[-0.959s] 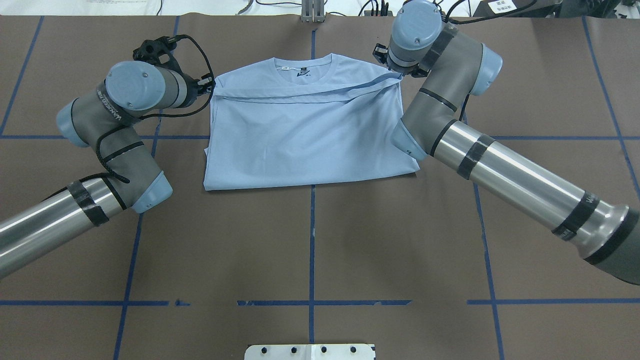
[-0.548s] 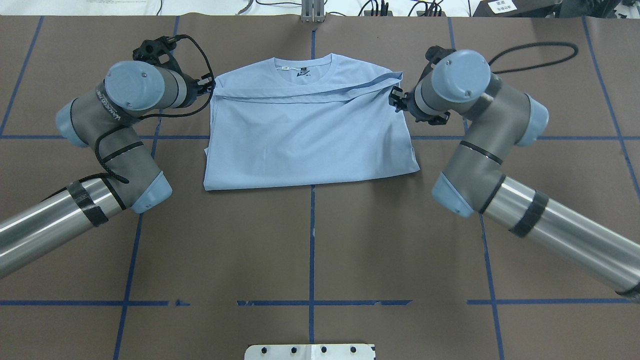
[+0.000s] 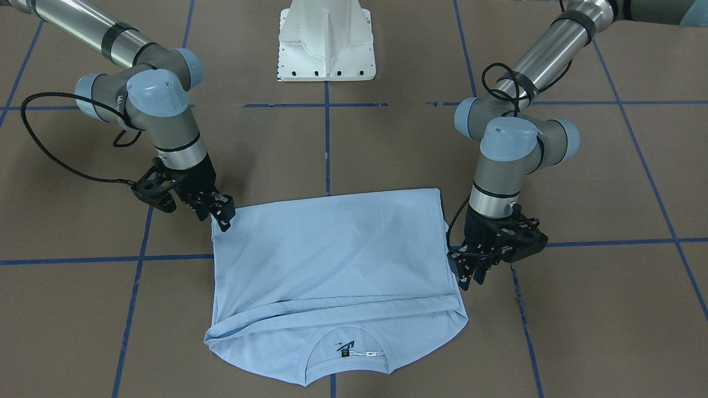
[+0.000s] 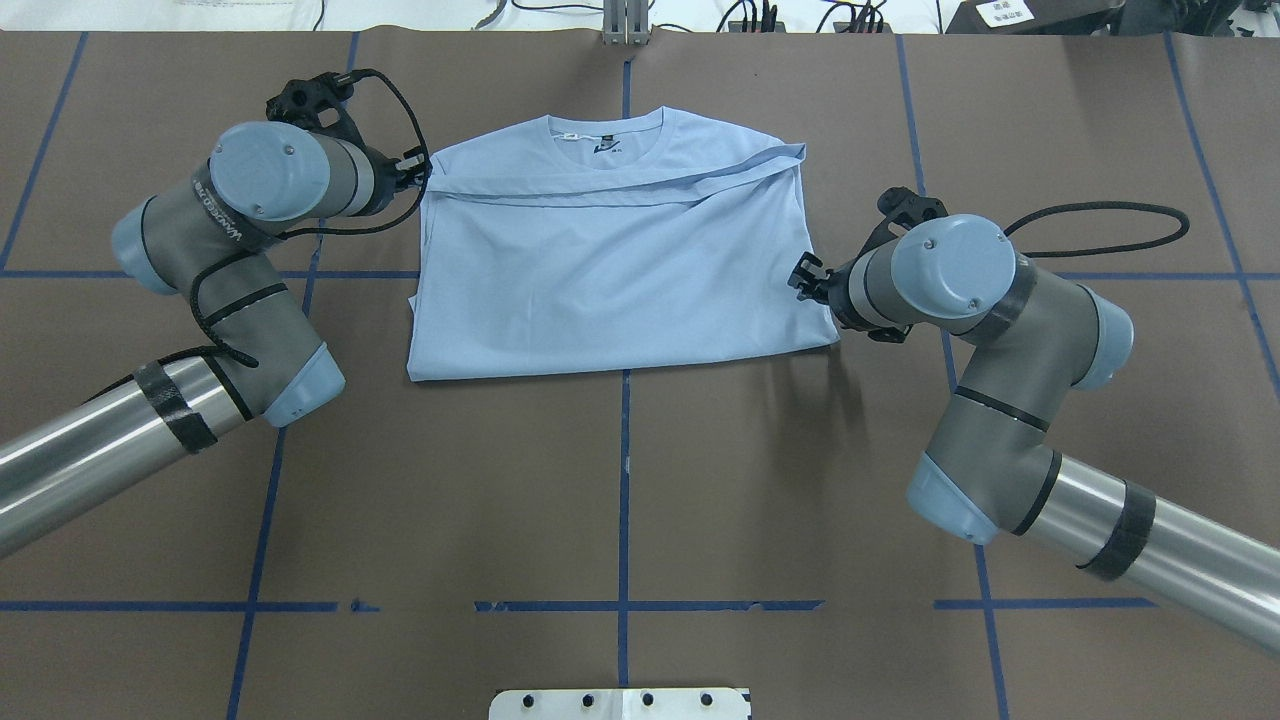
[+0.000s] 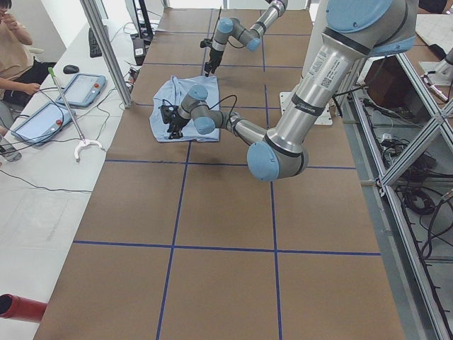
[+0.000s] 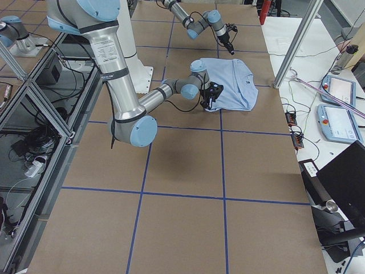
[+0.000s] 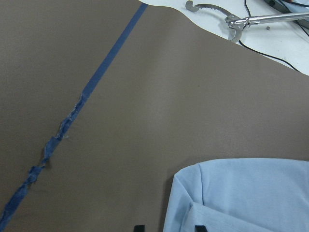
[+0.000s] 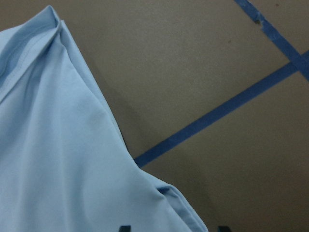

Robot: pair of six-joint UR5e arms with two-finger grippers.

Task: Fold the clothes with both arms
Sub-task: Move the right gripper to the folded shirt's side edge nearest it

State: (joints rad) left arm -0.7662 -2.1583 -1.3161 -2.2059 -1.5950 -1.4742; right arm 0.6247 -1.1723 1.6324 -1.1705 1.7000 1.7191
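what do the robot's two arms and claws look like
Both the left arm and right arm are silver tubes with grey jointed segments, light blue round caps and black tape bands. White lettering marks a grey segment of each. Black cables loop to the black two-finger left claw and right claw.

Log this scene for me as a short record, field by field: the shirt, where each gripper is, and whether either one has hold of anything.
shirt: light blue, flat on the table, folded once with the hem brought up near the collar
collar end: away from the robot
left gripper: at the shirt's left edge, by the far corner; tips apart around the edge
right gripper: at the shirt's near right corner; tips apart
held: nothing, as far as the wrist views show
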